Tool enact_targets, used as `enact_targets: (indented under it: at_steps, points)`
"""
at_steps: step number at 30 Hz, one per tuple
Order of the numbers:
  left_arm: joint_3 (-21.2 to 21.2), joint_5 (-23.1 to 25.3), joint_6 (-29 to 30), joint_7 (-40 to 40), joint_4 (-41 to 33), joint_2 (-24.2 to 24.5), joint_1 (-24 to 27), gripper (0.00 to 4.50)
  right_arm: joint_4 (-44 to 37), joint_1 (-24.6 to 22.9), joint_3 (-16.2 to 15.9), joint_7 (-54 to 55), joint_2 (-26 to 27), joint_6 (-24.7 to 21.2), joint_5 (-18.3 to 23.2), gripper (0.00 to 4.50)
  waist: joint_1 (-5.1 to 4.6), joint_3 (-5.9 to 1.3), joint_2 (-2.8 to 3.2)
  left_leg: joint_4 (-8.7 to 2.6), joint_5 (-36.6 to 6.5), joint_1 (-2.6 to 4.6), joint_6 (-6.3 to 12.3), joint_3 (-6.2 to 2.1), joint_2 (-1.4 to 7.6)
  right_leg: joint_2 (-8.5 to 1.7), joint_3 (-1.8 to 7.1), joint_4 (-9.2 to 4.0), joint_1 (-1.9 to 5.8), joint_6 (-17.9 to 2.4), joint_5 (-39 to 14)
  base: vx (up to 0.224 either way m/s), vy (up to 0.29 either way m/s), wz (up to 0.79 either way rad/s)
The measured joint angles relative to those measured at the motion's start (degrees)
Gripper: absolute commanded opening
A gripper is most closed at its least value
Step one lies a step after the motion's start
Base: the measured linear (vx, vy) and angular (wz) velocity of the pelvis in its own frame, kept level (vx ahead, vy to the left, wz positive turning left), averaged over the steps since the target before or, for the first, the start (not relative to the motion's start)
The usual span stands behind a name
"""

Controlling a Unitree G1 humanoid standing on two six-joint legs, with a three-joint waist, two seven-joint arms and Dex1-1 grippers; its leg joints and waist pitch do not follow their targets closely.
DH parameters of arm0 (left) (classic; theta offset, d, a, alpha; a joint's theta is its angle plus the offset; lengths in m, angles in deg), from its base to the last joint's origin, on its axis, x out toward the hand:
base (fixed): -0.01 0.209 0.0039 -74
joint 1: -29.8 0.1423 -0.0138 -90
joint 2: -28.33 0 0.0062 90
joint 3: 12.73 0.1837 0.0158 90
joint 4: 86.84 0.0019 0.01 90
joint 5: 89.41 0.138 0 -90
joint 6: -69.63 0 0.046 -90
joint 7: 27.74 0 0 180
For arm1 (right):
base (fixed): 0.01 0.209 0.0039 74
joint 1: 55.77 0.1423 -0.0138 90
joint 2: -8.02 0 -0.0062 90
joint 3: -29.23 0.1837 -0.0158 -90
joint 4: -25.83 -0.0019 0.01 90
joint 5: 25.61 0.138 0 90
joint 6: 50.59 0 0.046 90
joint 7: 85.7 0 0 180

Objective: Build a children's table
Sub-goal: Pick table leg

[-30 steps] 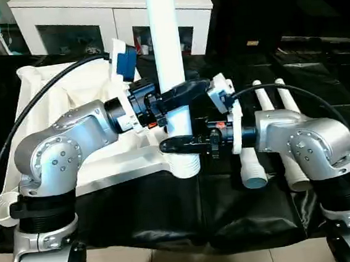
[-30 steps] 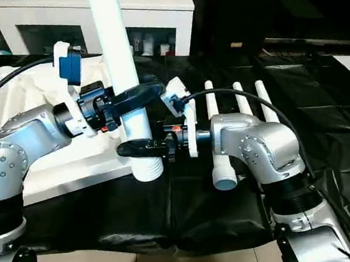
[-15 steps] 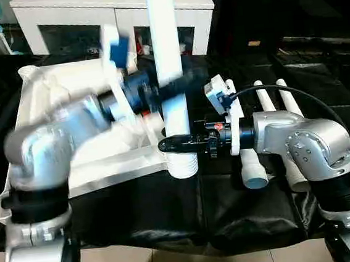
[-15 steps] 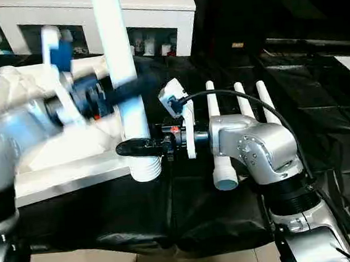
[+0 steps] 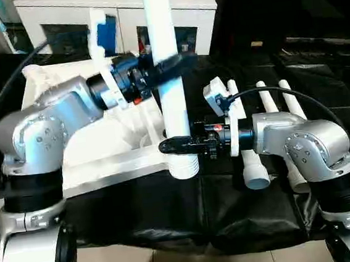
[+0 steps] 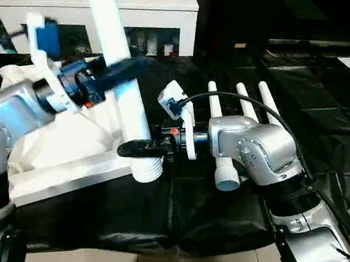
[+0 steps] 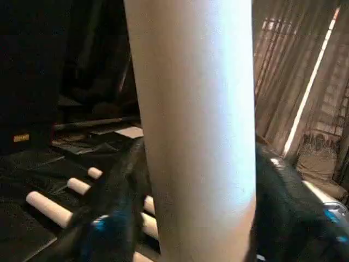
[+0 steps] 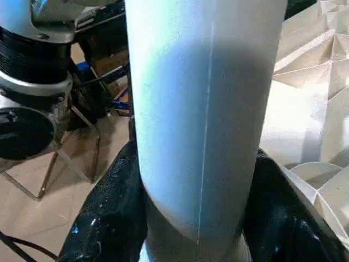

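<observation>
Your right gripper [image 5: 177,145] clamps the upright leg [image 5: 167,57] just above the corner socket [image 5: 183,165]; your left gripper [image 5: 172,66] is closing around it higher up — the tabletop [image 5: 90,151] lies upside down beside both.

Even indoor light; the white leg [image 5: 167,57] glares pale, and the left gripper [image 5: 172,66] smears with motion blur.
</observation>
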Motion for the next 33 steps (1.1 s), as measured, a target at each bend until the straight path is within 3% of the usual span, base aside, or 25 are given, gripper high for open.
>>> enact_targets:
  at_steps: [7, 8, 10, 11, 17, 33]
  points:
    - [0.00, -0.45, -0.15, 1.72, -0.04, 0.11, 0.00, 1.97, -0.15, -0.02, -1.38, -0.20, -0.40, 2.53, -1.96, 1.88, 0.00, 0.00, 0.00, 0.00, 0.00, 0.00, 0.00, 0.00, 0.00, 0.00, 0.00, 0.01, 0.00, 0.00, 0.00, 0.000, 0.000, 0.00]
    - [0.04, -0.45, -0.31, 2.29, -0.14, 0.30, 0.03, 1.93, -0.20, -0.02, -1.48, -0.27, -0.39, 2.80, -2.13, 2.23, -0.01, 0.00, 0.00, 0.00, 0.00, 0.00, 0.00, 0.00, 0.00, 0.00, 0.00, 0.01, -0.01, 0.00, 0.00, 0.000, 0.000, 0.00]
    - [0.27, -0.66, -0.65, 3.08, -0.55, 0.40, 0.11, 1.93, -0.29, 0.00, -1.52, -0.28, -0.35, 2.95, -2.22, 2.23, 0.01, 0.00, -0.01, 0.00, 0.00, 0.00, 0.00, 0.00, 0.00, 0.00, 0.00, 0.00, 0.00, 0.00, 0.00, 0.000, 0.000, 0.00]
    - [0.43, -0.65, -0.80, 3.39, -0.96, 0.52, 0.20, 1.87, -0.30, 0.00, -1.51, -0.33, -0.35, 2.95, -2.21, 2.61, 0.01, 0.00, -0.01, 0.00, 0.00, 0.00, 0.00, 0.00, 0.00, 0.00, 0.00, 0.00, 0.00, 0.00, 0.00, 0.000, 0.000, 0.00]
    - [1.41, -0.01, -1.80, 5.84, -2.25, 1.77, 0.23, 1.81, 0.06, 0.16, -1.51, -1.01, -0.48, 3.43, -2.27, 3.03, -0.01, 0.00, -0.01, 0.01, 0.00, 0.01, 0.00, 0.00, 0.00, 0.00, 0.00, 0.02, 0.00, 0.00, 0.00, 0.000, 0.000, 0.00]
    - [3.76, 0.14, -2.25, 8.50, -3.64, 2.04, 0.61, 1.80, 0.10, 0.64, -2.61, -2.55, -0.54, 3.41, -2.33, 3.06, -0.02, -0.01, -0.02, 0.03, 0.02, 0.01, 0.02, 0.00, 0.00, -0.01, 0.00, 0.07, 0.00, 0.00, 0.00, 0.000, 0.000, 0.00]
